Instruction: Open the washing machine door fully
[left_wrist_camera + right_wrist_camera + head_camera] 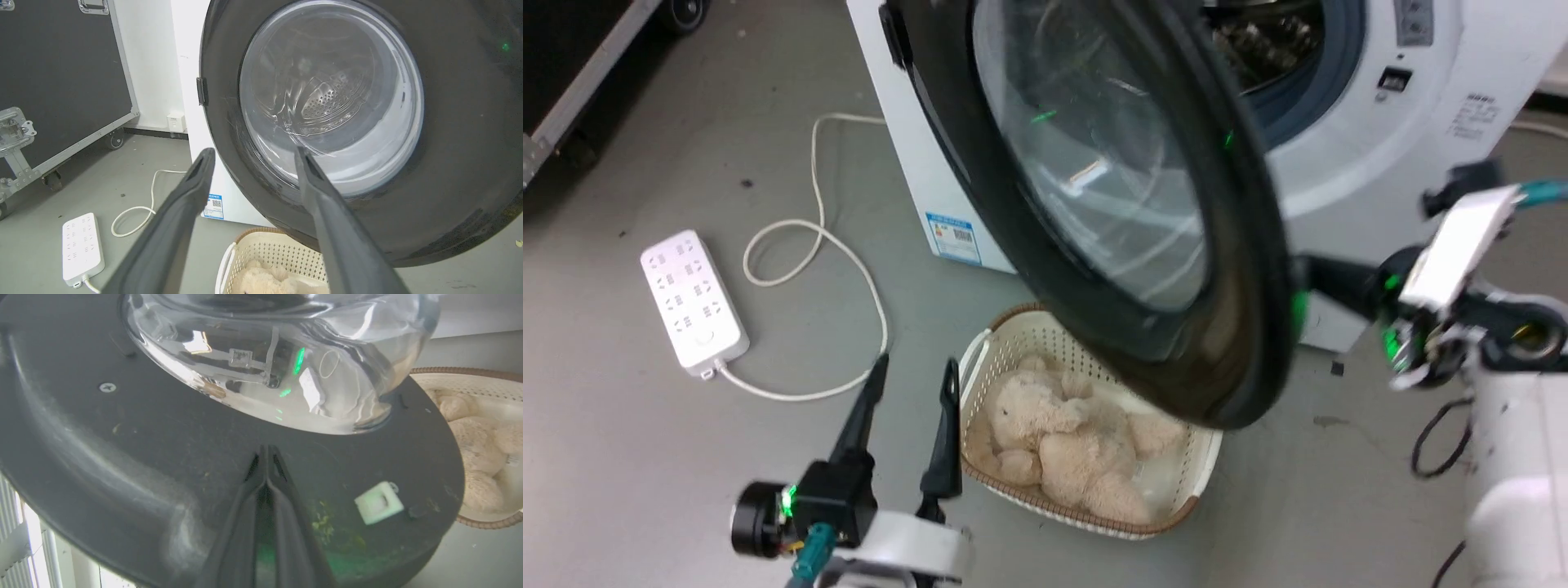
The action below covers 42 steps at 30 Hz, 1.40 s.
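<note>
Against the door, shut, empty right jaws are pressed; a steady outward push is advised; left jaws are held wide, empty.

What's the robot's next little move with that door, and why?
Probably push the door a bit further from the machine with the shut right gripper: its fingertips seem to rest on the door's inner face, and the door stands only partway open, above the basket.

left gripper: two long tapered black fingers on a black housing with a green light, teal plug beneath, pale wrist shell. right gripper: same dark fingers. right forearm white, rounded, with a teal cable and thin black looping cable.
</note>
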Motion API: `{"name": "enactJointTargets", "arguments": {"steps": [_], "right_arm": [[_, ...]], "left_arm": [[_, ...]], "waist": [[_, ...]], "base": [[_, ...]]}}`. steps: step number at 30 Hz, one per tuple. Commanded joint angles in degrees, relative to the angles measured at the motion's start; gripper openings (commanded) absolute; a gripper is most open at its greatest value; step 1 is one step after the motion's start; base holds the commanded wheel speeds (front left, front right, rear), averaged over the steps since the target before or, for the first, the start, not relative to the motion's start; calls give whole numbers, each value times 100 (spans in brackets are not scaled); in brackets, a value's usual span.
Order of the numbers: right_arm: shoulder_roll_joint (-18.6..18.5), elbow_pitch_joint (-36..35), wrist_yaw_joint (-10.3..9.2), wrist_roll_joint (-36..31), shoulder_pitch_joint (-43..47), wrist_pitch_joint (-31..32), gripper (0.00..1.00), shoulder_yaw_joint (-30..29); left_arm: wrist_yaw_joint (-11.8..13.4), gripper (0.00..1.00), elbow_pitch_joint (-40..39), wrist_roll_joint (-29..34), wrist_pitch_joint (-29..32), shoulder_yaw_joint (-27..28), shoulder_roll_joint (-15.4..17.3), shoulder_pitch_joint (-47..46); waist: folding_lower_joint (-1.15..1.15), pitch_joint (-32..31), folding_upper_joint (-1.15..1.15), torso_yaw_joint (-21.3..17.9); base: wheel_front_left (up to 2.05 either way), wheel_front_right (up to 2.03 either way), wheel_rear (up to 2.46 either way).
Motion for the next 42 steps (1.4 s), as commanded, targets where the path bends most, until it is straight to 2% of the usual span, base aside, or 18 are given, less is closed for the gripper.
{"name": "enactJointTargets", "arguments": {"steps": [1,3,4,5,6,7,9,12,13,18,19,20,21,23,27,35,39,42], "right_arm": [[39,-29,6,191,218,-30,0,211],[39,-55,6,348,326,-63,0,403],[39,-124,6,679,517,-153,0,810],[39,-124,6,679,517,-153,0,810],[39,-208,6,1021,687,-272,0,1225],[39,-208,6,1021,687,-272,0,1225],[39,-378,6,1472,929,-522,0,1813],[39,-474,6,1726,1086,-693,0,2132],[39,-618,6,2014,1269,-925,0,2570],[39,-773,6,2295,1420,-1304,0,2985],[39,-780,6,2281,1436,-1413,15,2996],[39,-770,6,2242,1445,-1535,95,2971],[39,-750,6,2182,1445,-1646,100,2924],[24,-788,6,2046,1447,-1853,100,2762],[-294,-1338,6,1312,1506,-2642,100,2445],[-1284,-2858,6,-1497,2247,-5154,100,2516],[-1442,-3069,6,-2807,2691,-6288,100,2347],[-1304,-3122,6,-3794,3096,-6929,100,2038]], "left_arm": [[-46,100,69,25,-28,24,6,122],[-68,100,101,33,-28,29,6,163],[-99,100,141,44,-28,44,6,240],[-99,100,141,44,-28,44,6,240],[-117,100,160,49,-28,60,6,303],[-117,100,160,49,-28,60,6,303],[-144,100,166,54,-28,54,6,357],[-158,100,176,58,-28,29,6,371],[-169,100,190,63,-28,20,6,394],[-170,100,190,78,-28,37,6,424],[-170,100,186,87,-28,36,6,438],[-163,100,183,94,-28,42,6,455],[-156,100,180,97,-28,52,6,474],[-135,100,166,78,-28,88,6,498],[-106,100,136,37,-28,250,6,541],[-199,100,114,14,-28,600,23,570],[-185,100,52,-3,-28,760,21,659],[-193,100,-2,-26,-28,810,18,747]], "waist": [[2,-118,0,-18],[2,-148,0,-19],[2,-189,0,-15],[2,-189,0,-15],[2,-214,0,-2],[2,-214,0,-2],[2,-234,0,46],[2,-244,0,88],[2,-261,0,110],[2,-280,0,100],[2,-290,0,80],[2,-305,0,52],[2,-324,0,22],[2,-373,0,-58],[2,-487,0,-302],[2,-744,0,-820],[2,-800,0,-1067],[2,-806,0,-1155]], "base": [[0,0,0],[0,0,0],[0,0,0],[0,0,0],[0,0,0],[0,0,0],[0,0,0],[0,0,0],[0,0,0],[0,0,0],[0,0,0],[0,0,0],[0,0,0],[0,0,0],[0,0,0],[0,0,0],[0,0,0],[0,0,0]]}}
